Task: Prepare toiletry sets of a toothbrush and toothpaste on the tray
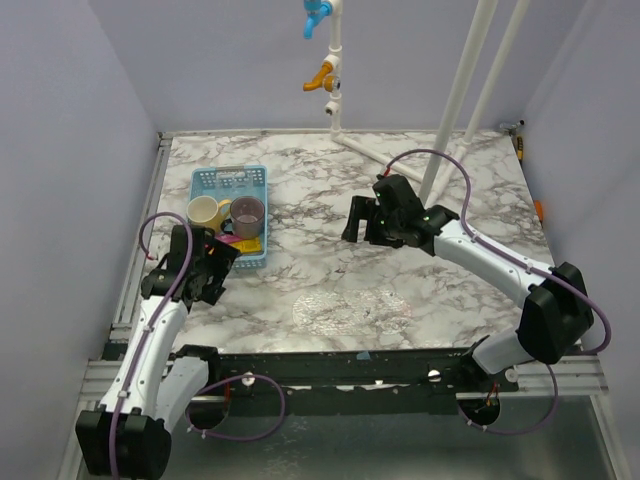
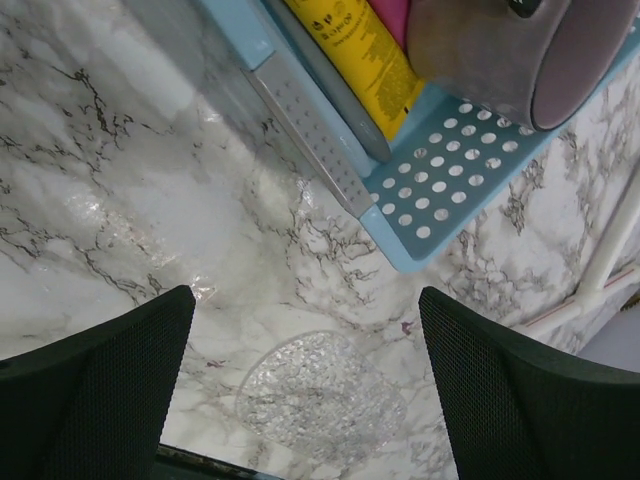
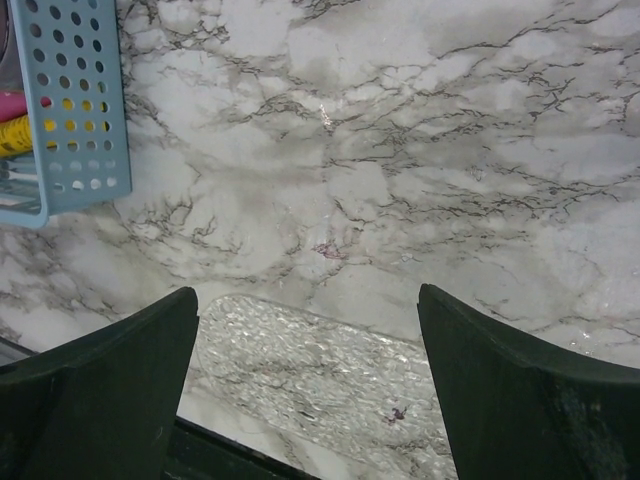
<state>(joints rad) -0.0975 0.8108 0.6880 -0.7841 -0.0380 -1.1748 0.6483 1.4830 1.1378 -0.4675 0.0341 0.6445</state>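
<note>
Both pincers stand wide and hold nothing. The left gripper (image 2: 305, 300) hangs just beside the near corner of the light-blue mesh basket (image 2: 440, 200), likely lining up a first pick. Inside lie the yellow toothpaste (image 2: 350, 50) and the pink toothpaste (image 2: 392, 12), both glossy soft tubes, beside one slim grey handle — a toothbrush, I'd guess — and a smooth mauve cup (image 2: 510, 50). The right gripper (image 3: 305, 300) hovers over the marbled table (image 1: 450, 180), apart from the basket. The tray (image 3: 320, 380) — clear, pebbled plastic — lies near the front edge with nothing on it.
</note>
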